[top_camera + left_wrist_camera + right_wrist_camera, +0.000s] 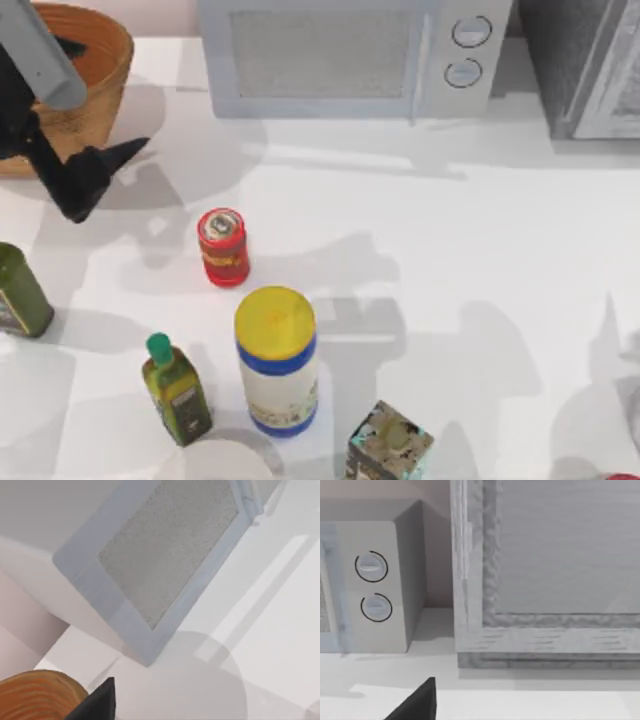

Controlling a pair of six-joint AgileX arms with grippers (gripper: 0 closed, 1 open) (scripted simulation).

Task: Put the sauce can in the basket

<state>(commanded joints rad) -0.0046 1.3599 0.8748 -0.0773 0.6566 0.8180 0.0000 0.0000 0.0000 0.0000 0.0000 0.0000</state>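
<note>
The sauce can (223, 247), small and red with a silver top, stands upright on the white table left of centre. The basket (105, 85), round woven wicker with an orange-brown inside, sits at the far left corner; its rim also shows in the left wrist view (35, 695). My left gripper (113, 180) hovers just in front of the basket, up and to the left of the can and apart from it, open with nothing between its fingers. My right gripper (422, 700) is parked at the right, facing the back wall.
A microwave (340, 55) and a grey cabinet (590, 65) line the back edge. In front of the can stand a white canister with a yellow lid (277, 360), a green bottle (177, 390), a box (390, 445) and, at the left edge, a dark green jar (20, 290).
</note>
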